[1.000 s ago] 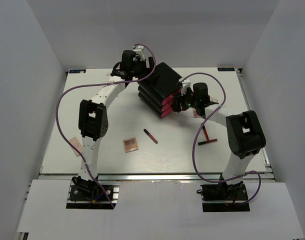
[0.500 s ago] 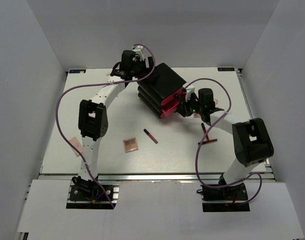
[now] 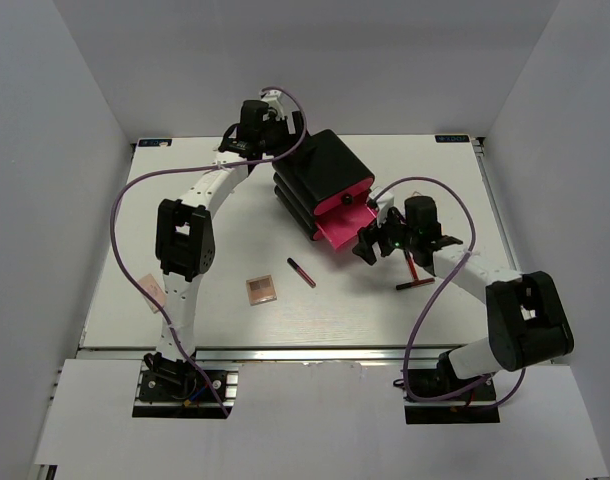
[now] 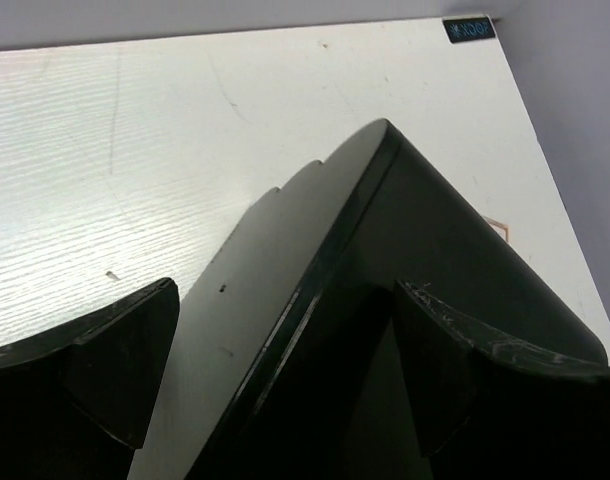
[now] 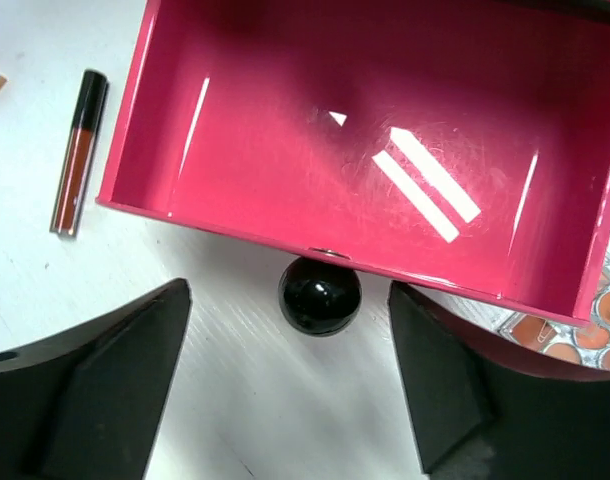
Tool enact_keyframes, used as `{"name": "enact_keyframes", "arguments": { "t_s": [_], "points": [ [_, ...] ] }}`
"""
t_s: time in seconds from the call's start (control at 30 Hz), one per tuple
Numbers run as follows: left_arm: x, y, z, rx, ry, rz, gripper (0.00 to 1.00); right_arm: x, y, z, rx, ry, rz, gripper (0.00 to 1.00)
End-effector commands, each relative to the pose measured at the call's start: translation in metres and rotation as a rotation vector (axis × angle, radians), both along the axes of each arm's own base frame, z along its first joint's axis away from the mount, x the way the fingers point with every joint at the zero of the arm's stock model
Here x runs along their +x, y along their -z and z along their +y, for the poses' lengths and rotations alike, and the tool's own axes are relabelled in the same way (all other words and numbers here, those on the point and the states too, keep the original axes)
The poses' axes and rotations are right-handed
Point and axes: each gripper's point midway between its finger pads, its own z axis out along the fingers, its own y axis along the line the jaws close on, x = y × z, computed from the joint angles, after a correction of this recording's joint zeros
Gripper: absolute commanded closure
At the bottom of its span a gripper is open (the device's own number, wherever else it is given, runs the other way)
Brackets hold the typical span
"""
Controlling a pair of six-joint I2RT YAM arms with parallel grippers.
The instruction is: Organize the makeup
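Note:
A thin black-and-red stick (image 3: 301, 272) lies on the table in front of the black drawer box (image 3: 323, 172); it also shows in the right wrist view (image 5: 77, 150). A square pinkish-brown palette (image 3: 262, 290) lies left of it, and another palette (image 3: 153, 290) lies by the left arm. Two more sticks (image 3: 414, 277) lie crossed under the right arm. One pink drawer (image 3: 342, 226) stands pulled out and empty (image 5: 365, 150). My right gripper (image 3: 368, 246) is open (image 5: 290, 380), its fingers on either side of the drawer's black knob (image 5: 320, 296) without touching it. My left gripper (image 3: 263, 118) is open (image 4: 285, 290), straddling the box's back corner (image 4: 385, 230).
A palette with round pans (image 5: 575, 335) peeks out from under the drawer's right corner. The table's (image 3: 215, 320) side walls rise close on the left and right. The right arm's purple cable (image 3: 425, 330) loops over the near right of the table.
The right gripper has drawn back toward the near right, pulling the pink drawer out of the box by its knob. The left gripper has stayed at the box's back.

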Motion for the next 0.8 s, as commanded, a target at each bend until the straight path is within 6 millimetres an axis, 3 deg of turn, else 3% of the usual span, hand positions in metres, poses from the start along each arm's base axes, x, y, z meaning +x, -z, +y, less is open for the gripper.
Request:
{"name": "enact_keyframes", "arguments": {
  "t_s": [0.0,0.1,0.13,0.17,0.27,0.3,0.37,0.4,0.47,0.5,0.53,0.57,0.6,0.63,0.67,0.7,0.73,0.77],
  "points": [
    [0.007,-0.054,0.021,-0.021,-0.091,-0.098,0.04,0.005,-0.021,0.000,-0.043,-0.058,-0.074,0.12],
    [0.010,-0.097,0.044,-0.051,-0.188,-0.162,0.04,-0.009,-0.019,-0.014,-0.089,-0.083,-0.075,0.11],
    [0.013,-0.094,0.049,-0.043,-0.225,-0.158,0.04,-0.013,-0.024,-0.024,-0.098,-0.077,-0.094,0.11],
    [0.005,-0.123,0.063,-0.062,-0.261,-0.195,0.04,-0.023,-0.018,-0.031,-0.120,-0.078,-0.058,0.11],
    [-0.006,-0.131,0.089,-0.044,-0.371,-0.167,0.11,-0.028,-0.026,-0.058,-0.138,-0.050,-0.093,0.11],
    [-0.018,-0.141,0.097,-0.038,-0.388,-0.156,0.26,-0.032,-0.026,-0.066,-0.151,-0.049,-0.094,0.11],
    [-0.030,-0.139,0.113,-0.038,-0.463,-0.107,0.43,-0.029,-0.035,-0.089,-0.163,0.011,-0.121,0.11],
    [-0.044,-0.134,0.119,-0.041,-0.481,-0.068,0.58,-0.027,-0.036,-0.099,-0.178,0.044,-0.122,0.11],
    [-0.067,-0.110,0.129,-0.057,-0.537,0.067,0.83,-0.017,-0.048,-0.118,-0.172,0.123,-0.140,0.12],
    [-0.080,-0.096,0.133,-0.062,-0.567,0.136,0.95,-0.010,-0.053,-0.131,-0.166,0.180,-0.139,0.23],
    [-0.109,-0.064,0.138,-0.064,-0.619,0.284,1.00,-0.004,-0.057,-0.142,-0.142,0.235,-0.122,0.32],
    [-0.124,-0.048,0.141,-0.063,-0.641,0.358,1.00,0.000,-0.060,-0.145,-0.119,0.259,-0.107,0.43],
    [-0.148,-0.023,0.145,-0.034,-0.666,0.468,0.99,0.010,-0.076,-0.149,-0.105,0.282,-0.126,0.68],
    [-0.176,0.005,0.149,-0.002,-0.685,0.565,0.87,0.014,-0.072,-0.151,-0.096,0.301,-0.089,0.76],
    [-0.191,0.018,0.151,0.003,-0.698,0.625,0.79,0.019,-0.075,-0.152,-0.075,0.323,-0.072,0.75],
    [-0.206,0.029,0.149,0.013,-0.685,0.676,0.72,0.028,-0.087,-0.152,-0.062,0.330,-0.086,0.65],
    [-0.217,0.037,0.151,0.019,-0.681,0.697,0.62,0.034,-0.082,-0.154,-0.052,0.338,-0.052,0.55],
    [-0.236,0.049,0.155,0.032,-0.687,0.725,0.41,0.037,-0.080,-0.153,-0.039,0.347,-0.021,0.34]
  ]
}}
